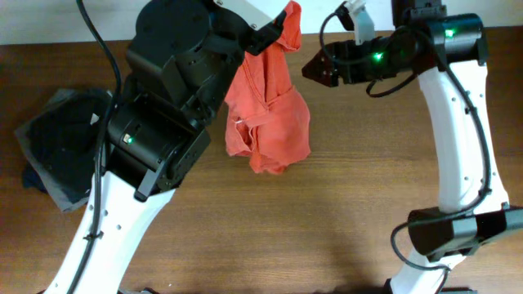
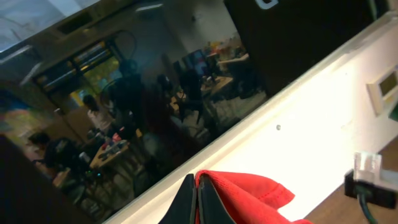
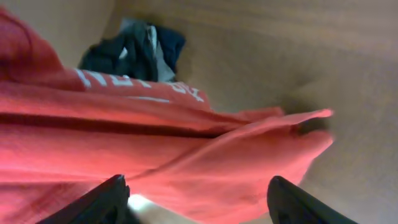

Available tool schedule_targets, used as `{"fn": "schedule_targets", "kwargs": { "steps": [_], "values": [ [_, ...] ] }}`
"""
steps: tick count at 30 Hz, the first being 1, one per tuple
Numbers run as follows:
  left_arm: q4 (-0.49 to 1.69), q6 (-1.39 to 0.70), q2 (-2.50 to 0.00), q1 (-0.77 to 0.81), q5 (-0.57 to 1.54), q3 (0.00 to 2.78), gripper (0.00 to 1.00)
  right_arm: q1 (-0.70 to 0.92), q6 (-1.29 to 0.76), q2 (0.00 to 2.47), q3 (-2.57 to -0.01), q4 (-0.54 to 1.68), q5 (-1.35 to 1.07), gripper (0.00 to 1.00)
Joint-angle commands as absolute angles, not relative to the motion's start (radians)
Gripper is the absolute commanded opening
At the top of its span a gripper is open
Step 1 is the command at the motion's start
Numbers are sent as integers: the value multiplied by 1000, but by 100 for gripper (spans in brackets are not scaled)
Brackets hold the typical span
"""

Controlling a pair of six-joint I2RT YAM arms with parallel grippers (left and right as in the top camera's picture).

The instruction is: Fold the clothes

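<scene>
**Q:** Where is the shirt, and what holds it?

**A:** The red-orange shirt [image 1: 270,122] hangs in a bunch at the far middle of the table [image 1: 368,212]. The left claw [image 2: 196,186] grips its top edge. In the left wrist view, that claw's fingers are pressed together on a fold of red cloth. The lower bulk sags toward the table, but the overhead view does not show whether it rests there or hangs just clear.

**Q:** How does its long axis run?

**A:** It runs from far to near. The held edge is the farthest point, and the cloth widens toward the near side. White lettering [image 3: 134,81] shows on the face turned to the right wrist camera.

**Q:** And the right claw?

**A:** The right claw [image 1: 315,72] stands just to the right of the shirt, beside its upper part, and points left at it. Its fingers [image 3: 109,199] are spread apart with nothing gripped between them. Red cloth fills the view ahead of them.

**Q:** Which relation governs the coming move?

**A:** The shirt lies directly left of the right claw, with its long axis across the claw's line of approach. The left arm is occupied, so the right arm is the nearer one to free cloth. A short leftward reach for a second edge or sleeve seems called for, so the shirt can be spread flat. No fold has yet been made.

**Q:** What else is present?

**A:** A pile of dark garments [image 1: 57,143] lies at the left of the table, well apart from the shirt.
</scene>
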State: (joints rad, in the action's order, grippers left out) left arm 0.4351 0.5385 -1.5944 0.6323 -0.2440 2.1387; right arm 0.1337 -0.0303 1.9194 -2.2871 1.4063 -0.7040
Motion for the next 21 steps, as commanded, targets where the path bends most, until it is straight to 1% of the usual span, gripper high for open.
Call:
{"fn": "schedule_targets", "kwargs": {
  "steps": [1,6,9,10,11,12,14,15,18,21],
  "values": [
    [419,556,-1582,634,-284,2149,2,227,-313,1926,-2276,1401,-681,76],
    [415,556,-1582,634,-285,2149,2,327,-453,1926,-2236,1328,-580,75],
    [389,578,-1581,634,-286,2149,2,355,-493,1927,-2210,1293,-510,62],
    [371,595,-1580,634,-290,2150,2,361,-496,1929,-2200,1293,-490,54],
    [308,612,-1575,634,-325,2150,2,366,-496,1931,-2167,1295,-464,33],
    [269,629,-1570,634,-343,2150,2,366,-496,1931,-2145,1296,-458,23],
    [205,671,-1559,634,-363,2150,2,364,-495,1931,-2097,1297,-427,14],
    [154,704,-1546,634,-376,2150,2,357,-481,1931,-2053,1301,-380,4],
    [101,738,-1529,634,-390,2150,2,350,-458,1931,-2008,1312,-341,4],
    [12,820,-1520,632,-435,2151,2,346,-434,1931,-2003,1341,-258,7]
  ]
}}
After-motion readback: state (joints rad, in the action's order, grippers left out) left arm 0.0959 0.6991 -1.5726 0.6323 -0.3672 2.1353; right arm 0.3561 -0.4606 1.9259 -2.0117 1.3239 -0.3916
